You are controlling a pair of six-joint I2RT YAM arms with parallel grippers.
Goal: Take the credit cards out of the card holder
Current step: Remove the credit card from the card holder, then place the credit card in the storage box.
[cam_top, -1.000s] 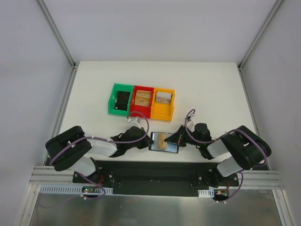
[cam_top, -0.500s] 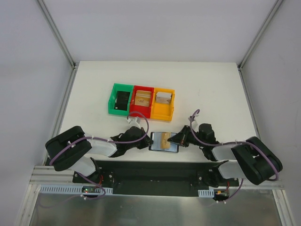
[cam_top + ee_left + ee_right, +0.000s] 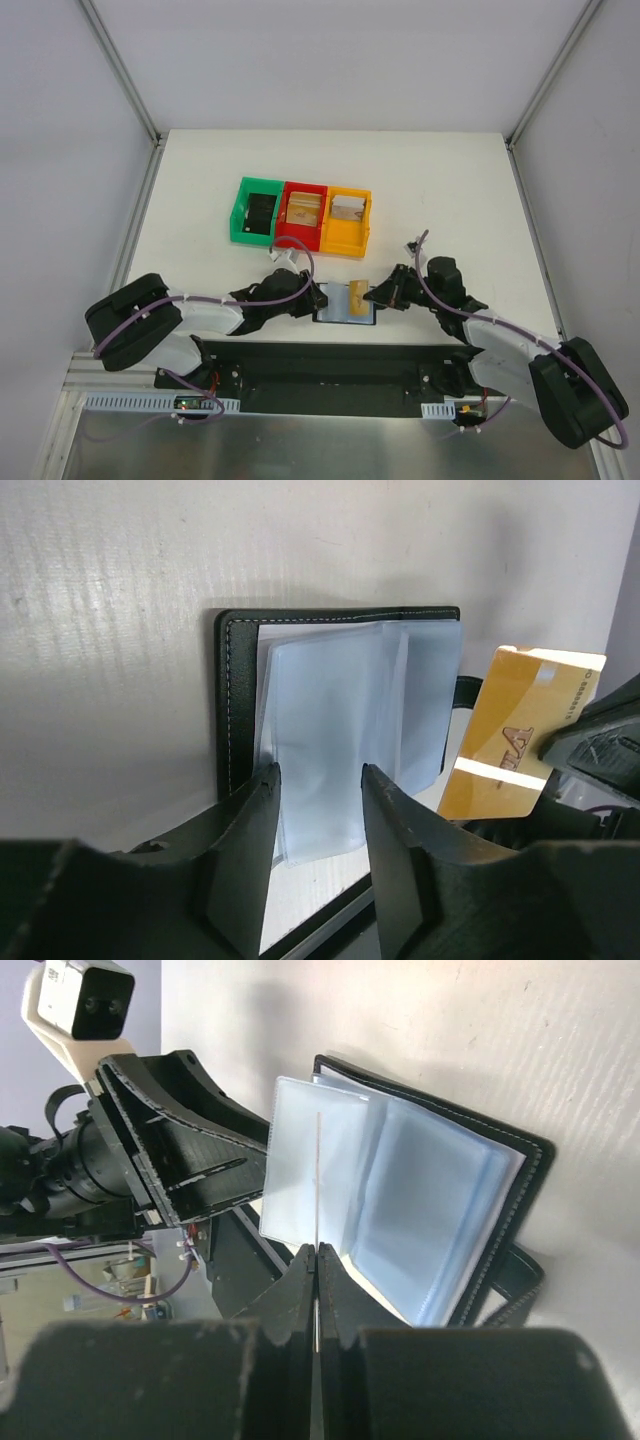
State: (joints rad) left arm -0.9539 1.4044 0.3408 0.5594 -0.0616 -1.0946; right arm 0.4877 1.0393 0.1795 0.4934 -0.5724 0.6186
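Seen from above, two robot arms meet over a black card holder (image 3: 340,313) lying open on the white table (image 3: 450,190), close to its near edge. The main change in the last second is the gold credit card (image 3: 515,735). A moment ago it lay inside the holder; now it is out of its sleeve and raised over the holder's right side. The right hand (image 3: 316,1256) has it, fingers shut tight on the card's right edge. The right wrist camera sees the card edge-on, as a thin pale line rising from the fingertips. The left hand (image 3: 318,780) has changed too. It was closed at the holder's left side and now stands part open. One pale blue plastic sleeve (image 3: 335,730) lies loose between its fingers, and it does not seem to be pinching anything. This suggests the left hand steadied the holder only while the card was being pulled, and that this card is now free. The sleeves that can be seen look empty, with no gold showing, though a card hidden between the leaves cannot be ruled out. Green (image 3: 240,215), red (image 3: 285,218) and orange (image 3: 365,225) bins sit in a row farther back, well apart from the holder.
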